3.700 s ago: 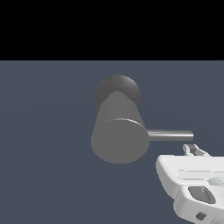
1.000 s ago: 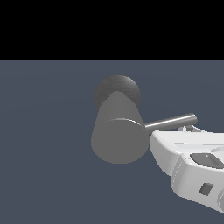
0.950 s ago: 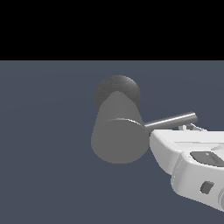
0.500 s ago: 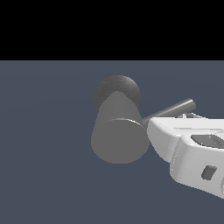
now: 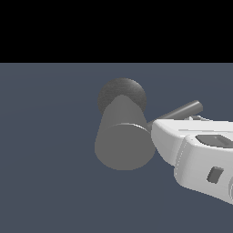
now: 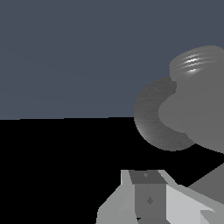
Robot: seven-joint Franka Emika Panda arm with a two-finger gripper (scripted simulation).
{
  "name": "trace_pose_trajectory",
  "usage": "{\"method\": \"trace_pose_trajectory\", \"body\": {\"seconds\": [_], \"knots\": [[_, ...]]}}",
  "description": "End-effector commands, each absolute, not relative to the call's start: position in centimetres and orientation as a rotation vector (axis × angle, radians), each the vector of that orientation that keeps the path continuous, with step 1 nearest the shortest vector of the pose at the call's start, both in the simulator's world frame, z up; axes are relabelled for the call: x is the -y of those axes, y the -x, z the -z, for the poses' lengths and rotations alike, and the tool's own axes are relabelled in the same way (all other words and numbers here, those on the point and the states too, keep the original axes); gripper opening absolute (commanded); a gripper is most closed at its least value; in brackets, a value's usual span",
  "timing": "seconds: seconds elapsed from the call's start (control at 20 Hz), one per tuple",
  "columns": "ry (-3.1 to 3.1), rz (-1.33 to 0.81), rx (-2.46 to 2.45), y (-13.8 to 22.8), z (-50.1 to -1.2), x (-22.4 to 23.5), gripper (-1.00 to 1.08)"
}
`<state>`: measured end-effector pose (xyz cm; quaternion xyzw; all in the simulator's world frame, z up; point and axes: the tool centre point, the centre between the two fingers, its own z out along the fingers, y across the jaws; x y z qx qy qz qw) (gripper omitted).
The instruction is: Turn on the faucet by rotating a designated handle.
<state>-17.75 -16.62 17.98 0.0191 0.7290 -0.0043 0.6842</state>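
Grey matte metal faucet (image 5: 124, 141) is seen with its thin grey rod handle (image 5: 182, 110) tilted upward beside it, pressed from below by the white glossy gripper (image 5: 193, 119), whose finger state cannot be told.

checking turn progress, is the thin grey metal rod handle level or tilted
Tilted: the thin grey metal rod handle slopes upward away from the thick grey cylinder faucet.
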Motion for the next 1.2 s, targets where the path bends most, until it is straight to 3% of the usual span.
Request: {"method": "trace_pose_trajectory", "body": {"seconds": [0.0, 0.85, 0.9, 0.95, 1.15], "knots": [[-0.032, 0.005, -1.601, 17.5, -20.0, 15.4, -1.00], [-0.026, 0.006, -1.573, 17.3, -24.8, 12.4, -1.00], [-0.026, 0.006, -1.573, 17.3, -24.8, 12.4, -1.00], [-0.042, 0.006, -1.640, 18.0, -21.8, 13.3, -1.00], [-0.039, 0.007, -1.629, 17.8, -22.8, 12.2, -1.00]]}}
